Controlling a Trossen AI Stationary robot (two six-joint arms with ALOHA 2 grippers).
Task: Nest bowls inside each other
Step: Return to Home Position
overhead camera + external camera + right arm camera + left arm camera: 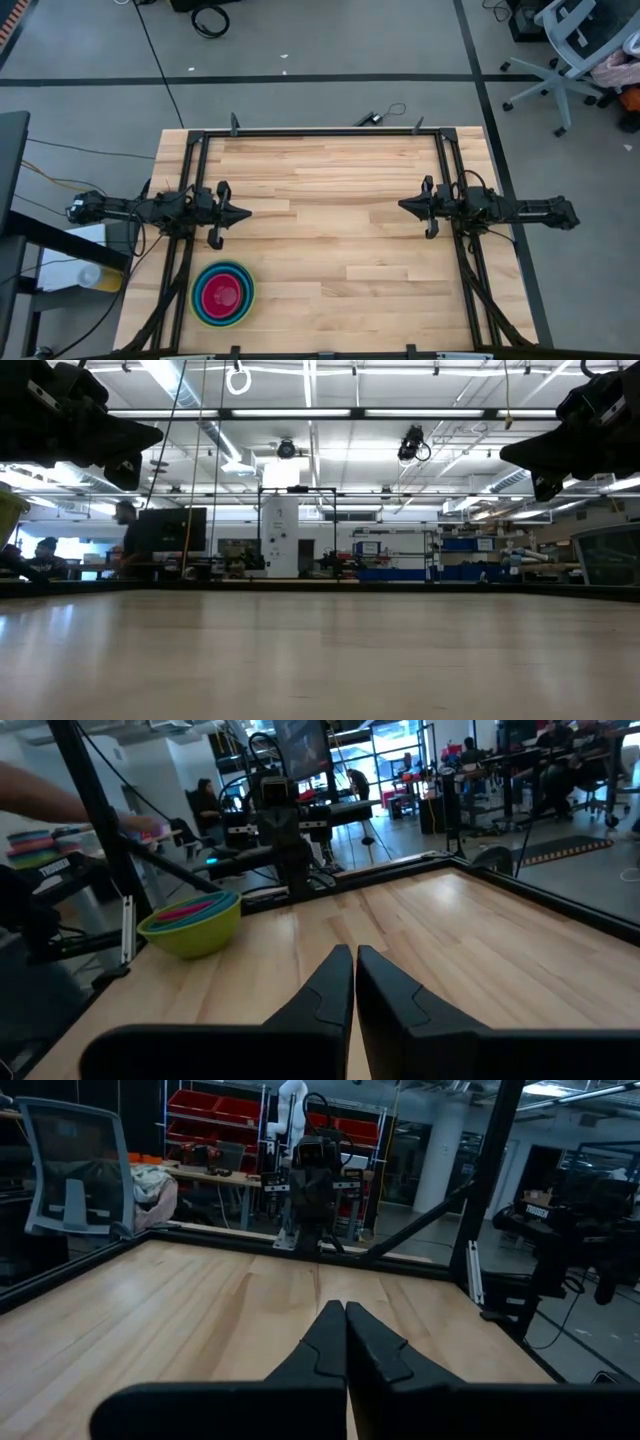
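The bowls (223,293) stand nested in one stack near the table's front left corner, the lime-green one outermost on the wood and the magenta-red one innermost. The right wrist view shows the stack (190,923) from the side, and its green rim (8,510) shows at the low view's left edge. My left gripper (245,212) hangs shut and level above the table's left side, behind the stack. My right gripper (402,206) hangs shut and level above the right side, facing it. Both show nothing between their fingers (345,1308) (354,952).
Black frame rails (320,133) run along the table's far edge and both sides. A person's arm (60,800) shows beyond the table's left edge, next to a heap of coloured things (40,845). The bare wood (330,230) between the grippers lies free.
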